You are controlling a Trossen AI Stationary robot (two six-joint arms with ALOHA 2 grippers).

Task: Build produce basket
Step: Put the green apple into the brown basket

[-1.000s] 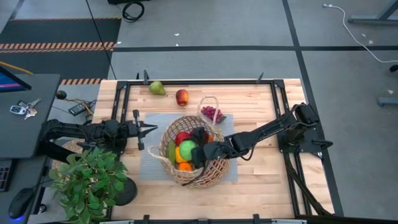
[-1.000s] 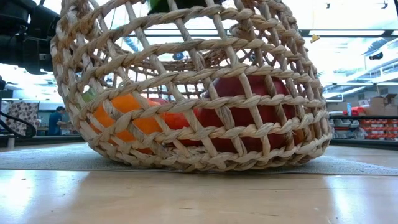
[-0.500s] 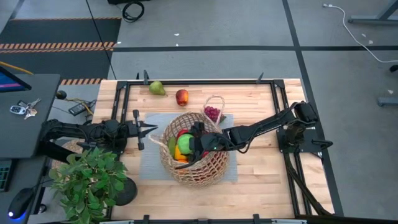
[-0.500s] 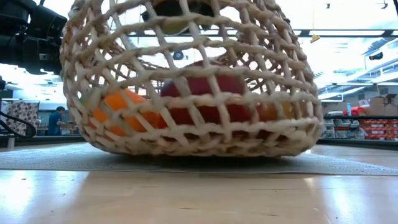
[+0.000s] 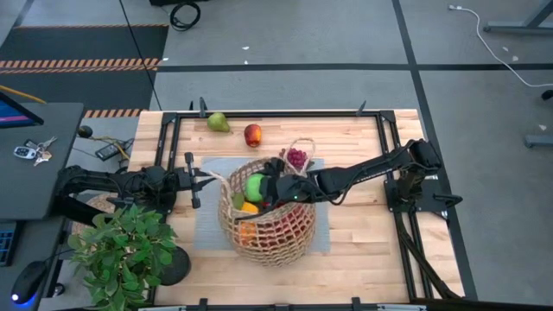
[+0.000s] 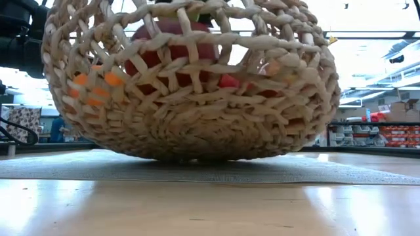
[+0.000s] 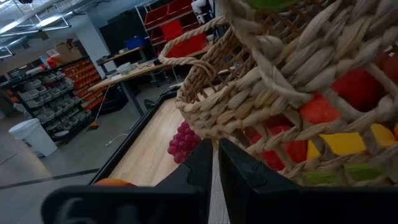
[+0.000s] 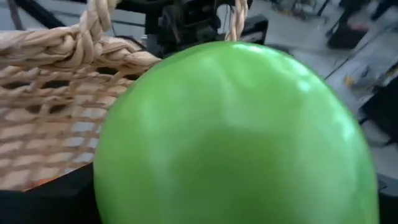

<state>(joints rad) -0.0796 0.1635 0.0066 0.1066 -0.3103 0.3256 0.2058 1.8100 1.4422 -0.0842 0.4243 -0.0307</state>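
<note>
The right hand (image 5: 275, 187) is over the rim of the basket (image 5: 294, 235), and this is the loading step: a green apple (image 5: 255, 185) sits right at its tips, filling its wrist camera. Whether the hand grips that apple or has let it go cannot be told from here. The basket rests on the grey mat (image 5: 207, 231), well tilted, its mouth turned toward the counter's back edge and its woven underside facing the low camera. The left hand is raised above the counter (image 5: 363, 250), pinched shut just beside the near rim, and no held thing can be made out in it. Inside the basket, under the right hand, the load is already good: a large red piece (image 6: 172, 38), orange pieces (image 6: 92, 85) against the wall, a flash of yellow (image 7: 343, 143) through the weave, and the green apple on top. Outside it, the purple grapes (image 5: 296, 158) lie just beyond the right hand beside a loop handle, while the red apple (image 5: 252, 135) and the green pear (image 5: 218, 123) wait farther off by the counter's back edge. So the job looks well along but not done. The next move probably calls for the apple to settle among the rest, and for the hand to lift clear of the rim without dragging the tilted basket. Then comes the short reach to the grapes. The tilt is the risk, since fruit could roll out.
</note>
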